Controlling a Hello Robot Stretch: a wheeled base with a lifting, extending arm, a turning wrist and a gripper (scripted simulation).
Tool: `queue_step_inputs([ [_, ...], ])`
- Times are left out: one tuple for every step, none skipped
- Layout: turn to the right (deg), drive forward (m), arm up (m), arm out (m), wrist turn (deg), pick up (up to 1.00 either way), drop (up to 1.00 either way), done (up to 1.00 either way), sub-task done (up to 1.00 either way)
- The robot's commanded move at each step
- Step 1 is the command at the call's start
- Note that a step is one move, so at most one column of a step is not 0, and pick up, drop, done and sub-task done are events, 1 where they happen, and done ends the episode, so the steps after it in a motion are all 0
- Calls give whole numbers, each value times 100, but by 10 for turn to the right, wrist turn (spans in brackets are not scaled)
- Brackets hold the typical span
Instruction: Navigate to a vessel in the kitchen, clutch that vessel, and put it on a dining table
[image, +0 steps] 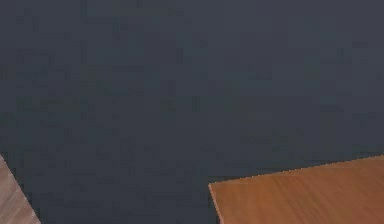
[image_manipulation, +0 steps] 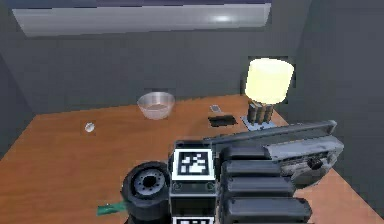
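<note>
A pale, shallow bowl (image_manipulation: 156, 103) stands on the brown wooden table (image_manipulation: 70, 160), toward its far side. My arm rises from the arm side view's bottom edge, with a white marker square (image_manipulation: 195, 165) at its end. Left of the marker sits the gripper (image_manipulation: 122, 203), its dark round body low over the table's near part. A small green bit (image_manipulation: 104, 210) shows at its lower left, and I cannot tell whether it holds anything. The bowl lies well beyond the gripper, a little to the left of the marker.
A lamp (image_manipulation: 268, 85) with a glowing pale shade stands at the table's far right, small dark items (image_manipulation: 221, 120) beside it. A tiny round thing (image_manipulation: 90, 127) lies at the left. A grey part of my arm shows at the right. A table corner (image: 300, 198) meets a dark wall.
</note>
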Motion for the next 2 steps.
queue_step_inputs([
  [0,0,0,28,0,0,0,0,0],
  [0,0,0,0,450,0,0,0,0],
])
